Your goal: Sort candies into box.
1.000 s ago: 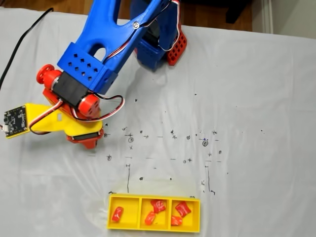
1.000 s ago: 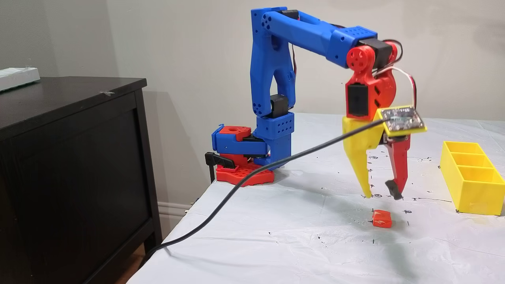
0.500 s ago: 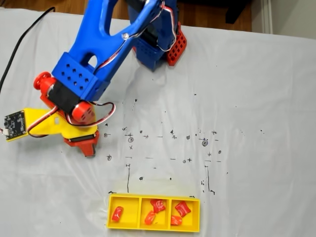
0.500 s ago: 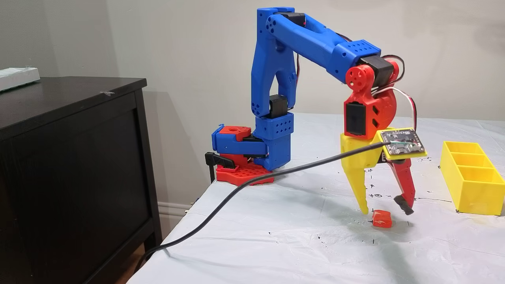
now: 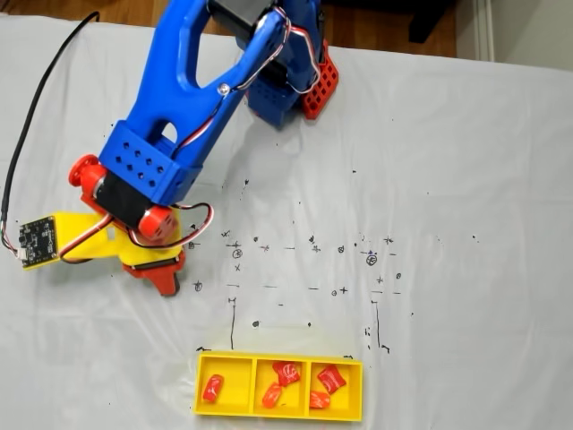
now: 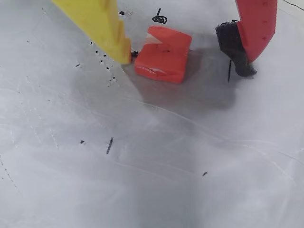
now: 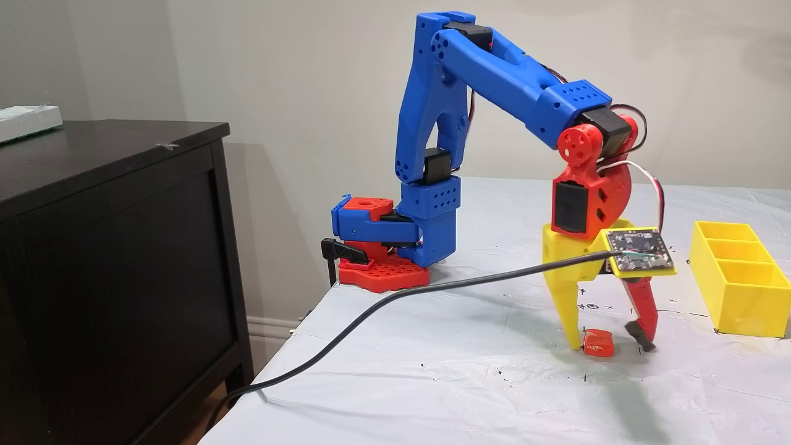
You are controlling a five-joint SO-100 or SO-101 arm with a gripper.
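Presently gripper (image 6: 183,54) is held spread at table (image 6: 142,166), fingers either side of orange-red candy (image 6: 163,53). Yellow finger (image 6: 102,26) is seen touching candy; red finger (image 6: 254,28) is kept apart. Five candies are seen in box (image 5: 278,414): one, two, two.

Orange-red candy (image 6: 163,53), white mark on wrapper. Claw (image 6: 183,52): one yellow finger, one red with black pad. Box (image 5: 278,387) yellow, red candies inside. Tabletop (image 5: 466,179) white, black pen marks. Arm (image 7: 494,68) blue.
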